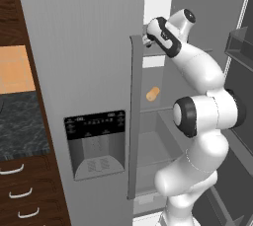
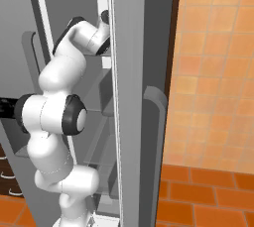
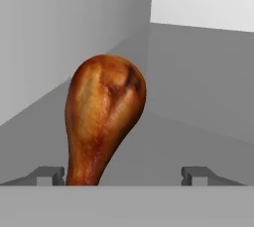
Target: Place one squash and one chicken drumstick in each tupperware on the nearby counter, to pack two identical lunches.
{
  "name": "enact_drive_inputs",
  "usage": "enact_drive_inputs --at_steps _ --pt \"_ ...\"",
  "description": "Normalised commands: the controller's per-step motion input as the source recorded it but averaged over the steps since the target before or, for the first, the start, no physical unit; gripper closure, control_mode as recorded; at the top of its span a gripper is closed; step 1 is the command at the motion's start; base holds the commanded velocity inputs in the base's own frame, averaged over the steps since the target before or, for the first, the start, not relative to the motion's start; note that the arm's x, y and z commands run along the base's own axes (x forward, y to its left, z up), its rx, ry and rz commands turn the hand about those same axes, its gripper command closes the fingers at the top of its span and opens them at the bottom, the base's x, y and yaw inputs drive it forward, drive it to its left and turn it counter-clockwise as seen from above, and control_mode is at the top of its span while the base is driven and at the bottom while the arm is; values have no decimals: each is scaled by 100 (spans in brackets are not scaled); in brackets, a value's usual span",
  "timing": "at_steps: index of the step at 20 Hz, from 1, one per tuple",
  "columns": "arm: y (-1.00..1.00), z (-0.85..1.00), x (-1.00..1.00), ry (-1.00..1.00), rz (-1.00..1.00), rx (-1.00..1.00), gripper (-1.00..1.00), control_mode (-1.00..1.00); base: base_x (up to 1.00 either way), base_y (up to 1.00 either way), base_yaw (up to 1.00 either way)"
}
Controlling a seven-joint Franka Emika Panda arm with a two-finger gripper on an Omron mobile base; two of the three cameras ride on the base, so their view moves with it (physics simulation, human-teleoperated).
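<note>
Drumstick (image 3: pixel 104 117), browned and glossy, lies on a grey fridge shelf (image 3: pixel 198 137) straight ahead of the gripper (image 3: pixel 121 175), whose jaws stand wide apart and empty. Its thin bone end sits just beside the left fingertip (image 3: pixel 49 174), off centre. Closing from here, the jaws would likely clamp the meat. The arm (image 1: pixel 197 72) reaches past the fridge door (image 1: pixel 84 72), with counter (image 1: pixel 20 121) well left.
</note>
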Motion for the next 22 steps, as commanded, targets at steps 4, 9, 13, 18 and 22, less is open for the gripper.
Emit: enact_drive_inputs --at_steps 4,9,13,18,22 --pt "-40 -11 0 0 0 -3 -100 -100 0 0 0" --pt "0 -9 1 0 0 -12 100 -100 0 0 0" --pt "-1 -23 0 2 0 -4 100 -100 0 0 0" --pt "-11 -28 -14 15 0 0 100 -100 0 0 0" --pt "0 -13 -15 4 0 0 100 -100 0 0 0"
